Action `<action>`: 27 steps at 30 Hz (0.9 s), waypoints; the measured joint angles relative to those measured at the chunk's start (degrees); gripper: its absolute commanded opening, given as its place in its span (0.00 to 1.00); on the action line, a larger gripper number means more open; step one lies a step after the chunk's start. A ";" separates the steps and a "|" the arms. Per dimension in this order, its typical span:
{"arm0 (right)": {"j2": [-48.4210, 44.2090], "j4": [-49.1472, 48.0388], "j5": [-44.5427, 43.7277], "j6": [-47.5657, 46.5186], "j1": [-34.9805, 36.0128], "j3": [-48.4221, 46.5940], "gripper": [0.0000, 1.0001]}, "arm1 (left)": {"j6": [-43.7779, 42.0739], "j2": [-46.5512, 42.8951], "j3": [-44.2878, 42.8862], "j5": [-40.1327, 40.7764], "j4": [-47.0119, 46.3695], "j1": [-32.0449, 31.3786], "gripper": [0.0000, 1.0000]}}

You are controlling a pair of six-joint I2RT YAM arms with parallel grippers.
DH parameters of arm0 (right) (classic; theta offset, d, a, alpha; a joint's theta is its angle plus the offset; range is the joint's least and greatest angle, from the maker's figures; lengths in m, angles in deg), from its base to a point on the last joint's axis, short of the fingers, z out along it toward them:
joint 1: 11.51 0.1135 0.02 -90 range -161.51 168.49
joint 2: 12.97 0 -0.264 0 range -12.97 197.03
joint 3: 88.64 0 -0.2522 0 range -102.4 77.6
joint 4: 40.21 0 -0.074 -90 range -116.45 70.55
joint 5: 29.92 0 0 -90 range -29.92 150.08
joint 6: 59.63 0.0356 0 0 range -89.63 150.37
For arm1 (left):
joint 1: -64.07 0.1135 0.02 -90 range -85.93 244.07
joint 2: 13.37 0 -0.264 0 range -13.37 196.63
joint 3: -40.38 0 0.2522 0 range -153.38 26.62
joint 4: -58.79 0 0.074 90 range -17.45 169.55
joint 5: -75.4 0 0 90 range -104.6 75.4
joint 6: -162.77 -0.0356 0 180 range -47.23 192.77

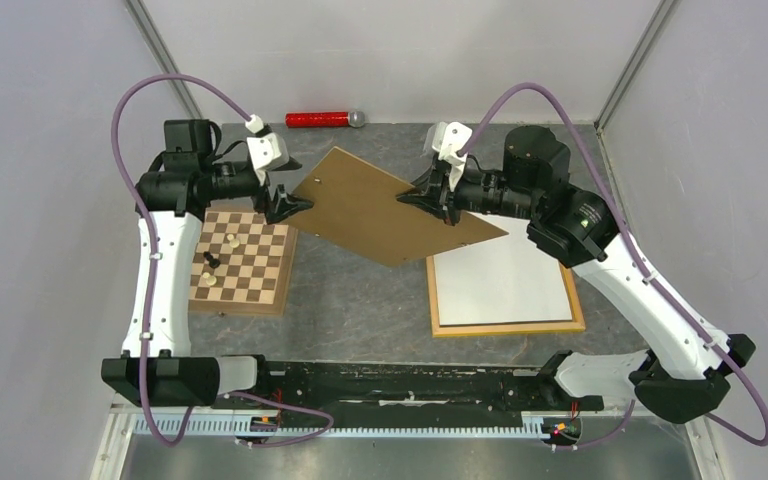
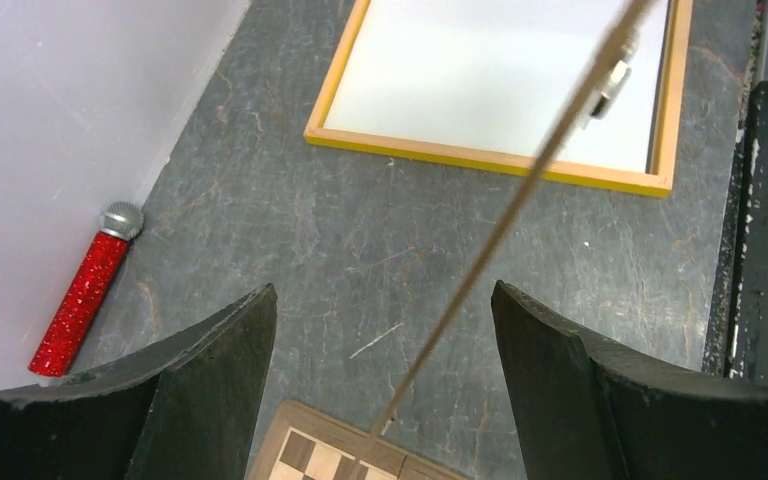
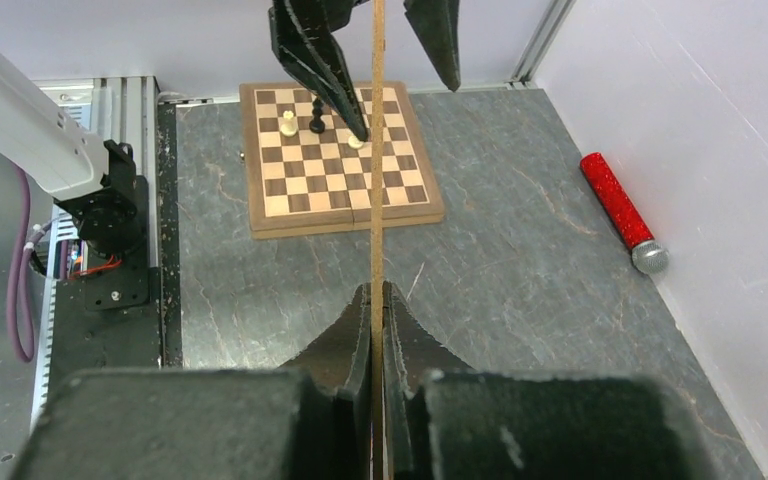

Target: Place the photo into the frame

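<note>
Right tool (image 3: 373, 300) pinching brown board (image 1: 380, 205), frame (image 1: 505, 327) holding white-backed photo (image 1: 500, 282)

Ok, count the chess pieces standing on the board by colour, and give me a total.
Cream pieces: 2
Black pieces: 1
Total: 3
</note>
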 measured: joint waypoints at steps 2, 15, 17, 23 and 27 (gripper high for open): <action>0.00 0.37 0.35 -0.17 -0.39 0.13 0.00 | -1.86 -0.90 1.57 -0.13 0.74 0.00 0.84; -2.86 1.25 3.89 -1.62 -2.67 2.64 0.00 | -9.44 -4.79 8.57 -3.13 3.98 -3.45 0.78; -2.93 1.29 4.42 -1.64 -2.97 2.97 0.00 | -9.44 -4.79 8.57 -3.17 4.00 -3.89 0.75; -2.93 1.29 6.47 -1.68 -3.45 3.63 0.00 | -9.42 -4.37 8.52 -3.21 4.02 -6.27 0.58; -2.93 1.29 7.48 -1.90 -3.50 3.67 0.00 | -9.40 -3.06 8.15 -3.08 4.07 -7.32 0.50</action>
